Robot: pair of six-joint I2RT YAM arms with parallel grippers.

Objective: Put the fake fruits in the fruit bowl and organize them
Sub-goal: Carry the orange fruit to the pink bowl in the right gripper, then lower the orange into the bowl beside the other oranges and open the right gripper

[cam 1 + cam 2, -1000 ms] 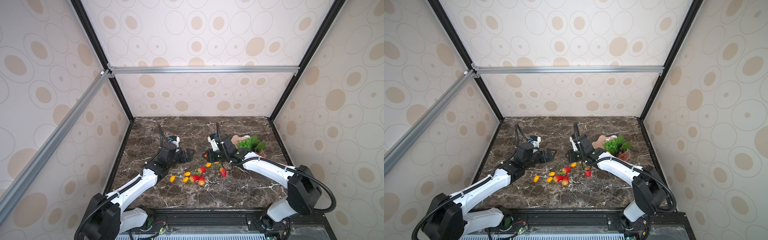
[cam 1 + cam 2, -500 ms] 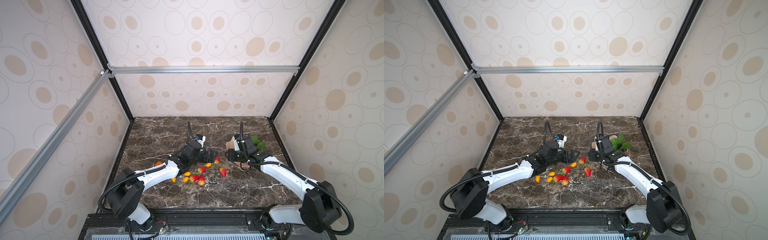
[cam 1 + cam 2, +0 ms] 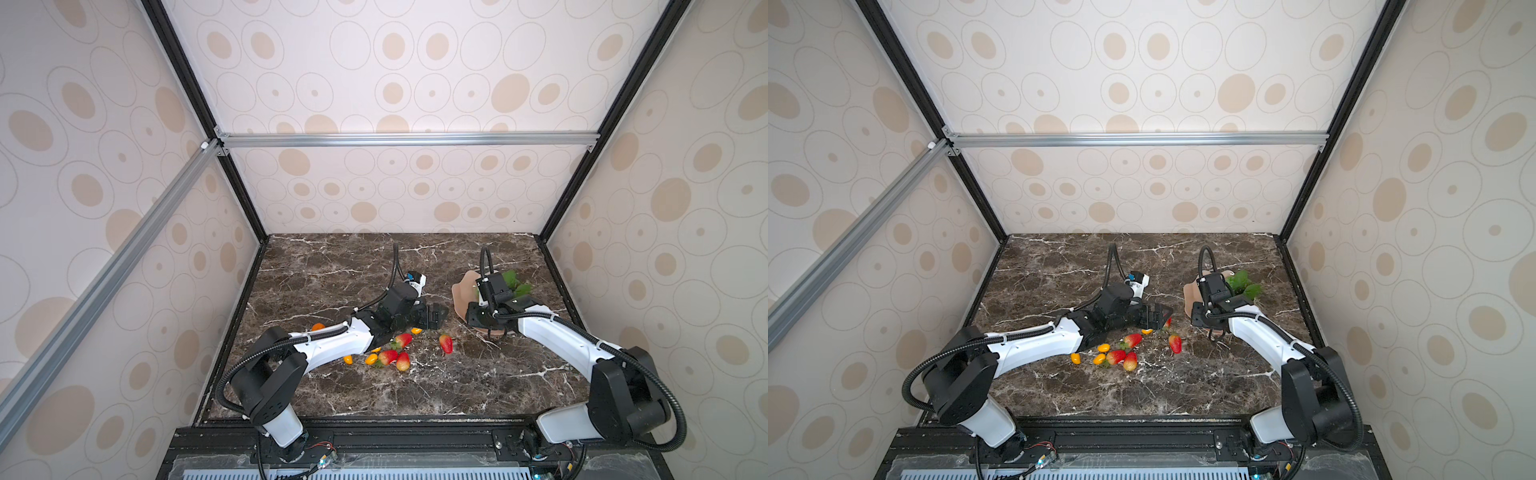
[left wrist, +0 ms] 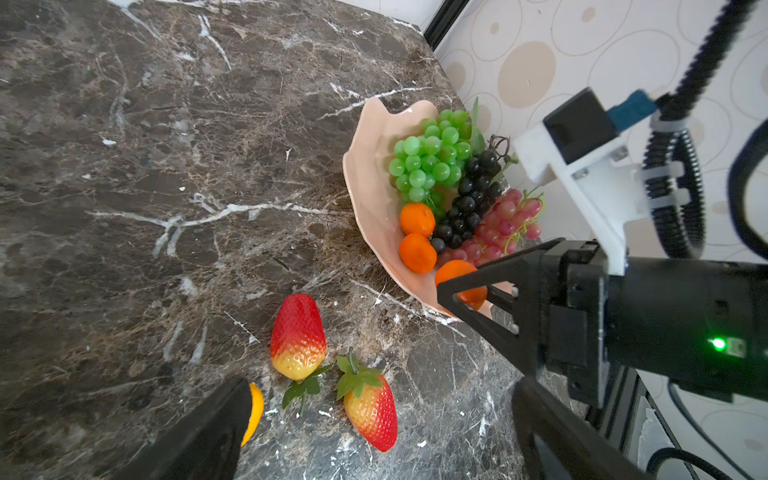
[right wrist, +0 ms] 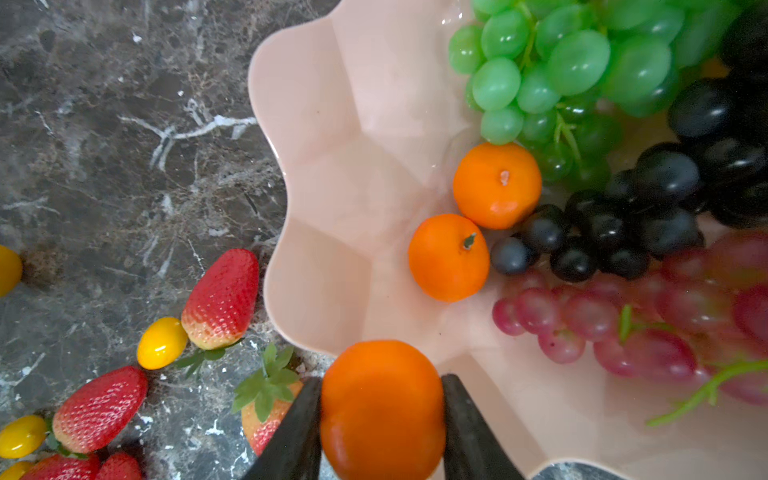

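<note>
Pink fruit bowl (image 5: pixel 332 124) by the surface's (image 3: pixel 415 266) right edge holds two oranges (image 5: pixel 496 185), so the right claw (image 5: pixel 381 380), clamped on a third orange (image 5: pixel 381 409), hovers over its rim while the left claw (image 3: pixel 436 318) gapes empty.

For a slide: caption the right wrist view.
The right end effector holds an orange at the fruit bowl rim.

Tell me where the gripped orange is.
Right wrist view: the orange is clamped in the right gripper over the fruit bowl's rim, on the table's right side, beside two oranges inside.
</note>
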